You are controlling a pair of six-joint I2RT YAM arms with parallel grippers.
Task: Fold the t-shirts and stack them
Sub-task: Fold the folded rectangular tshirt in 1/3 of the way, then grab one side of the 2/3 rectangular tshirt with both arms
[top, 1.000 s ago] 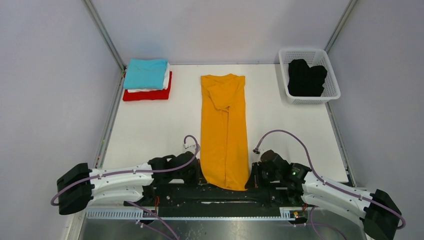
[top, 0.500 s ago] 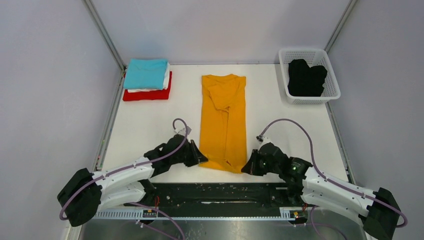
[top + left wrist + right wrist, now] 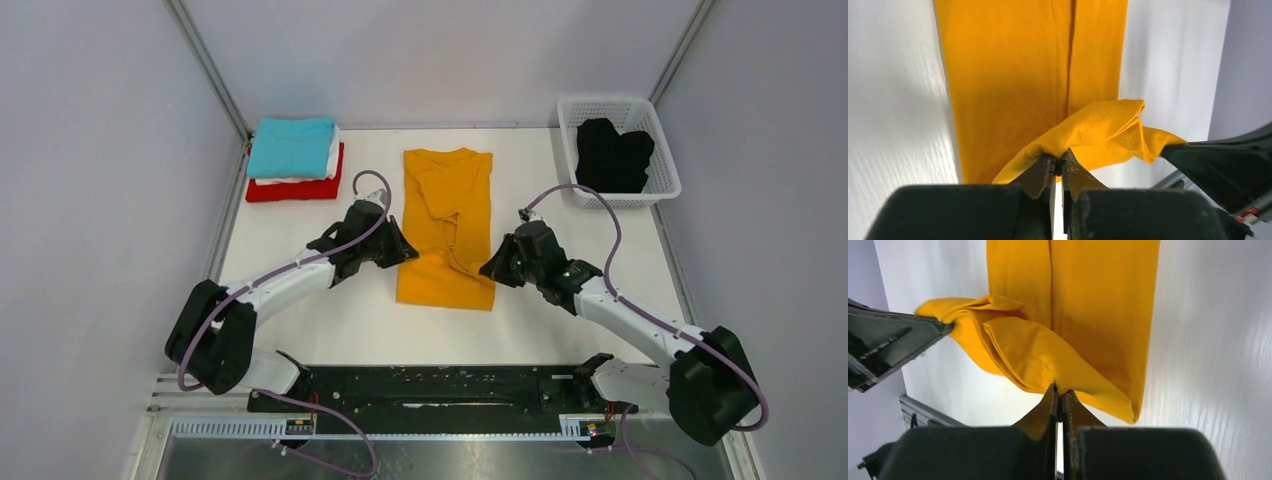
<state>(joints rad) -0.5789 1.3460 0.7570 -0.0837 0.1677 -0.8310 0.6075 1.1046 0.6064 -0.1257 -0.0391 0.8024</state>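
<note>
Overhead, the orange-yellow soft cloth t-shirt [image 3: 447, 195] lies as a long narrow strip along the middle of the white table top [image 3: 300, 290], collar end far from the arm bases. Its near part is doubled back over itself. The left gripper [image 3: 402, 251] is at the strip's left edge and the right gripper [image 3: 489, 268] at its right edge, each with a corner of the hem. At the far left corner sits a folded stack: a teal t-shirt [image 3: 292, 146] on top, a white t-shirt [image 3: 335, 142] under it, a red t-shirt [image 3: 296, 190] at the bottom. At the far right corner a black t-shirt [image 3: 612, 155] lies inside a white plastic mesh basket [image 3: 664, 185].

From the left wrist, the fingers are pressed together on a bunched hem corner held above the flat cloth, and the hem runs across to the other gripper's dark tip.

From the right wrist, the jaws likewise pinch the opposite hem corner, folds of cloth hanging over the flat strip below.
</note>
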